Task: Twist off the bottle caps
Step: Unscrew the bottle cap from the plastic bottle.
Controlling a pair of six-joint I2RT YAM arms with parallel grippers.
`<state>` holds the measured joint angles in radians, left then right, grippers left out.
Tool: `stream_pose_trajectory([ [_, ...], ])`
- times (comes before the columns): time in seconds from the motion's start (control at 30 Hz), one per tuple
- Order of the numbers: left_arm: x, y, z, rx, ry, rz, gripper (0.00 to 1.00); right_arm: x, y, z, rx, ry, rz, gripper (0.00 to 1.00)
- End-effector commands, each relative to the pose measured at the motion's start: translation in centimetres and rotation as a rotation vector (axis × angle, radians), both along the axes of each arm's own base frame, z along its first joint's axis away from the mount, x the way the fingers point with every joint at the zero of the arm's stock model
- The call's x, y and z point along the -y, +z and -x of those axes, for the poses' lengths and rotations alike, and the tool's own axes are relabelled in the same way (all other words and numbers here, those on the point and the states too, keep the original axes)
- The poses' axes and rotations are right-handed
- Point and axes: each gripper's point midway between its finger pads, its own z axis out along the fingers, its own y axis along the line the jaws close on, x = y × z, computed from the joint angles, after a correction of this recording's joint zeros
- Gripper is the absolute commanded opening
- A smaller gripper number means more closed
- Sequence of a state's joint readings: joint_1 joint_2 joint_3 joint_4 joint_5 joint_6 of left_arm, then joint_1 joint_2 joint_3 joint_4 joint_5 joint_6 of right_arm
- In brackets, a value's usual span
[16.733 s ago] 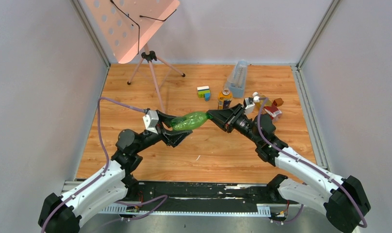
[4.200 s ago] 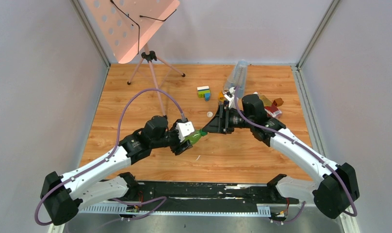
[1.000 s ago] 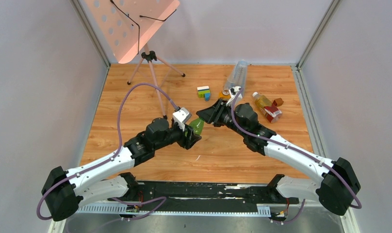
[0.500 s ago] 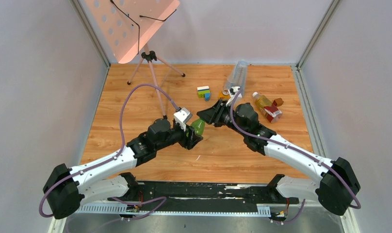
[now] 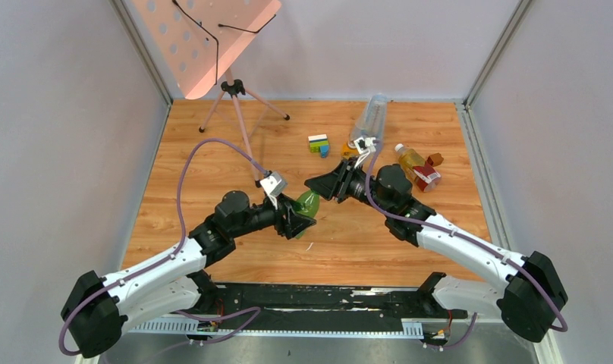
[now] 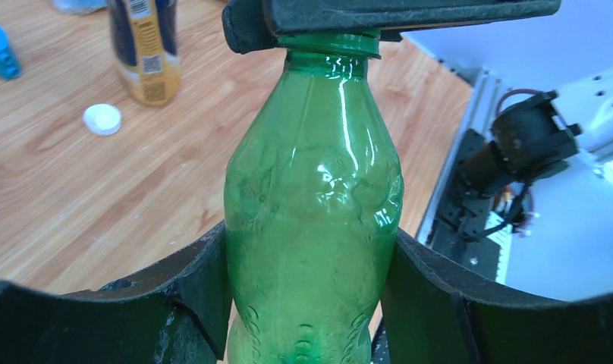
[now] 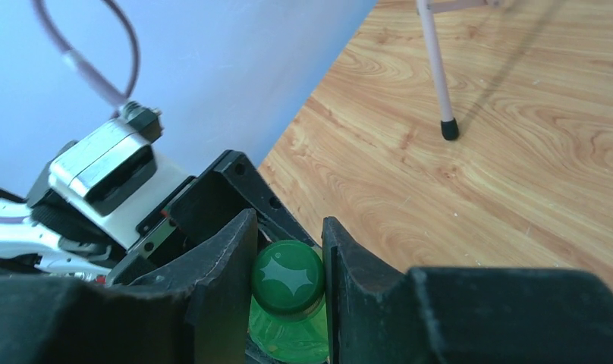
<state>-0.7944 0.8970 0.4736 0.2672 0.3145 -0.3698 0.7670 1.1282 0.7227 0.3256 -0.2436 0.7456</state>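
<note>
1. Holding the green bottle (image 6: 312, 227) mid-body above the worktop (image 6: 61, 189), my left pincer (image 6: 309, 303) is half-open, clamped so it cannot spin.
2. My right pincer (image 7: 288, 254) is nipped narrow on the green cap (image 7: 287, 277) atop that bottle, for twisting, I judge.

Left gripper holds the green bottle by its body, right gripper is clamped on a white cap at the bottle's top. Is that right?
No: the cap is green, not white; the right wrist view shows it. Otherwise correct: the left gripper holds the green bottle by its body, and the right gripper is clamped on the cap at its top.
</note>
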Motion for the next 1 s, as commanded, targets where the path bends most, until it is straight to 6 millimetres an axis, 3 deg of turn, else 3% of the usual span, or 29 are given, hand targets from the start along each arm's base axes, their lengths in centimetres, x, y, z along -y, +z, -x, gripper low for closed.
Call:
stream_pose_trajectory([
  [0.0,1.0,4.5,1.2,0.015,-0.105,0.215,0.0,-0.3,3.9,3.6,0.163,0.181,-0.112,0.0],
  [0.27,0.9,6.4,1.9,0.025,-0.193,0.329,0.0,0.1,5.1,7.1,0.313,0.383,-0.143,0.0],
  [0.4,1.0,6.8,2.7,0.035,-0.243,0.337,0.0,1.2,5.7,9.1,0.345,0.556,-0.195,0.0],
  [0.53,1.3,7.1,3.2,0.037,-0.285,0.345,0.0,1.3,4.8,7.2,0.304,0.469,-0.153,0.02],
  [0.6,1.2,6.9,3.1,0.037,-0.276,0.33,0.0,1.5,4.5,5.7,0.272,0.369,-0.126,0.33],
  [0.7,0.7,5.9,1.7,0.06,-0.194,0.248,0.0,2.4,4.3,3.4,0.182,0.196,-0.094,0.59],
  [0.77,0.0,4.7,0.6,0.058,-0.118,0.158,0.0,3.4,3.5,1.7,0.065,0.064,-0.054,0.65],
  [0.97,-2.0,2.7,-1.5,0.075,0.059,-0.047,0.0,5.3,3.5,0.5,-0.004,-0.091,-0.061,0.67],
])
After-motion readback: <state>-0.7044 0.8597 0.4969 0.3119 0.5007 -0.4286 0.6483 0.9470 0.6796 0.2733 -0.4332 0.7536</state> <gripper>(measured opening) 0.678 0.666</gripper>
